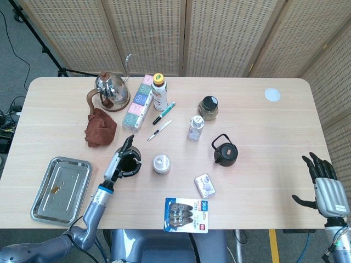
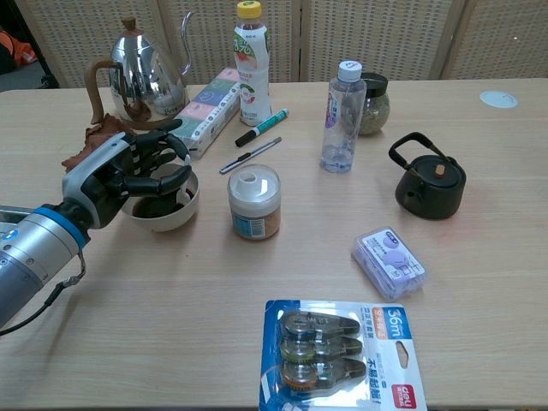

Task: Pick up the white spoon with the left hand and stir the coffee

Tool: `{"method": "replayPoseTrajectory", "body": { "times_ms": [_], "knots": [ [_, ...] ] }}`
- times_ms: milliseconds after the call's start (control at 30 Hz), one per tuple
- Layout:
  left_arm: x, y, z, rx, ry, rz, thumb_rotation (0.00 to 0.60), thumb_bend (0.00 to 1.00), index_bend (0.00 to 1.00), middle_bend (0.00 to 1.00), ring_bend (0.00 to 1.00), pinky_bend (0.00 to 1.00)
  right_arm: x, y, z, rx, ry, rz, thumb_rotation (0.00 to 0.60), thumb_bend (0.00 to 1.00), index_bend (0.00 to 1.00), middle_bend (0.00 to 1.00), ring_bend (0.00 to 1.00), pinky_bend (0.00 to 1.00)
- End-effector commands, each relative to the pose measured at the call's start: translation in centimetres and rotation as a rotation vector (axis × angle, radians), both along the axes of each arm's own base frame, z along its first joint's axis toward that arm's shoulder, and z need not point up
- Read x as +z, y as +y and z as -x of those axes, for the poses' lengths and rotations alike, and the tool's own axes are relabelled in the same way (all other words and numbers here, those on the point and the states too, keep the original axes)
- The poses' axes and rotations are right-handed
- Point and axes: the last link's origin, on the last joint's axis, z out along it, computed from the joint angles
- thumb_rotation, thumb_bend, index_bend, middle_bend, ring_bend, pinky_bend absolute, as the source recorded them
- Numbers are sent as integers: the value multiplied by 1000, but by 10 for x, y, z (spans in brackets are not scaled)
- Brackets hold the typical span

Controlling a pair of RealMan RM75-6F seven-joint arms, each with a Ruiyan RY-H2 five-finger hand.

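**Table inventory: left hand at the coffee bowl**

Head view:
- Your left hand (image 1: 119,164) sits left of centre, low in the frame, fingers curled over the bowl (image 1: 131,162) of coffee.
- The spoon cannot be made out here; the hand covers it.
- Your right hand (image 1: 326,189) is at the lower right corner, over the table's front right corner, fingers spread and holding nothing.
- A metal tray (image 1: 60,190) lies at lower left, well apart from the bowl.
- A brown cloth (image 1: 100,128) lies above the bowl, with a steel kettle (image 1: 111,87) above that.
- A white-lidded jar (image 1: 161,164) stands just beside the bowl on its right.

Chest view:
- Your left hand (image 2: 128,171) is at middle left, fingers curled over the left and far side of the bowl (image 2: 175,211).
- The white spoon (image 2: 182,196) shows only as a small pale piece inside the bowl under the fingertips; you appear to be pinching it, with its tip down in the dark coffee (image 2: 152,205).
- The jar (image 2: 254,202) stands right of the bowl, not touching it.
- A black teapot (image 2: 431,181) sits at middle right.
- A blister pack (image 2: 336,350) lies at the bottom centre.
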Motion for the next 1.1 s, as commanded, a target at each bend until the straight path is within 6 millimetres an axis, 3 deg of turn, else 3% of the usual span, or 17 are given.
{"method": "replayPoseTrajectory", "body": {
  "times_ms": [33, 333, 867, 933, 1100],
  "knots": [
    [1, -3, 6, 4, 9, 13, 600, 514, 633, 0, 0, 0, 0, 0, 0, 1, 1, 0, 600, 0, 0, 0, 0, 0],
    [6, 3, 18, 27, 25, -17, 600, 514, 633, 0, 0, 0, -2, 0, 0, 0, 7, -5, 600, 0, 0, 0, 0, 0],
    [-1, 8, 5, -11, 59, -32, 600, 488, 621, 0, 0, 0, -2, 0, 0, 0, 5, -4, 600, 0, 0, 0, 0, 0],
    [0, 6, 6, -30, 75, -33, 600, 462, 529, 0, 0, 0, -2, 0, 0, 1, 4, -4, 600, 0, 0, 0, 0, 0],
    [4, 3, 7, -76, 111, -45, 600, 293, 142, 0, 0, 0, -3, 0, 0, 2, 5, -8, 600, 0, 0, 0, 0, 0]
  ]
}}
